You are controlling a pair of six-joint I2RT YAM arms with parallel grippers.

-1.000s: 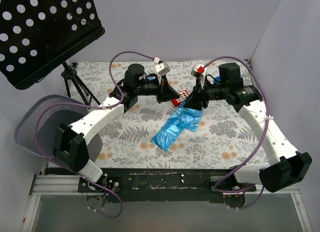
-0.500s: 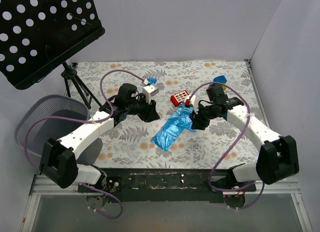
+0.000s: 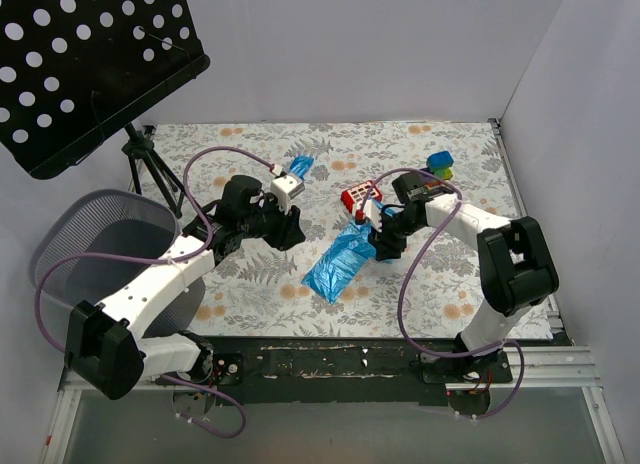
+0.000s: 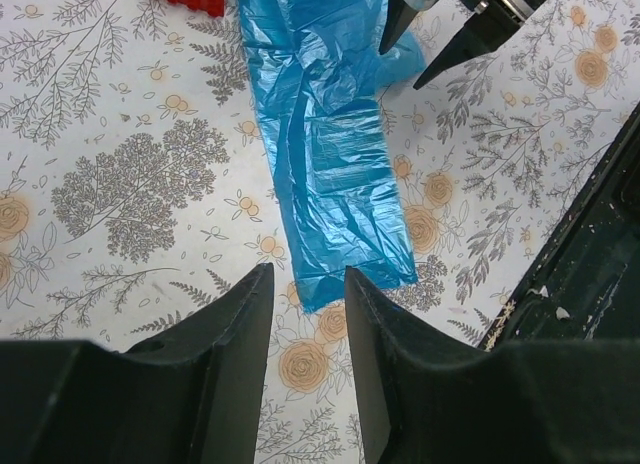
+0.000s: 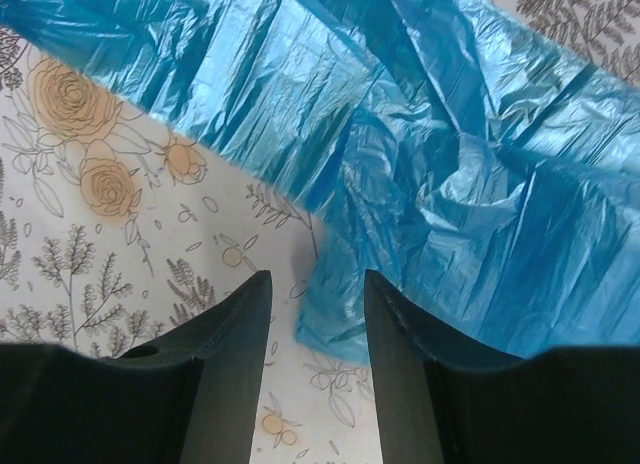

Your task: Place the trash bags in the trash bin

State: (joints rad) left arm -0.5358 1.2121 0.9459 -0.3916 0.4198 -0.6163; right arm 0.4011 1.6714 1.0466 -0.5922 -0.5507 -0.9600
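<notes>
The blue trash bag (image 3: 340, 262) lies flat and crinkled on the flowered table, between my two grippers. My left gripper (image 3: 297, 232) hangs well above the table, just left of it. In the left wrist view its jaws (image 4: 308, 279) stand open and empty, with the bag's (image 4: 330, 144) near end just beyond the fingertips. My right gripper (image 3: 380, 246) is at the bag's right edge, also open. In the right wrist view a fold of the bag (image 5: 470, 184) reaches into the gap between its jaws (image 5: 315, 284). The wire-mesh trash bin (image 3: 60, 246) stands off the table's left edge.
A red toy block (image 3: 360, 196) sits just behind the bag. A multicoloured toy-brick car (image 3: 438, 164) stands at the back right. A black perforated music stand (image 3: 90, 64) on a tripod rises at the back left. A small blue thing (image 3: 300, 166) lies behind the left wrist.
Both arms have come down from high over the back of the table to either side of the bag. The left gripper has opened and the right one has widened.
</notes>
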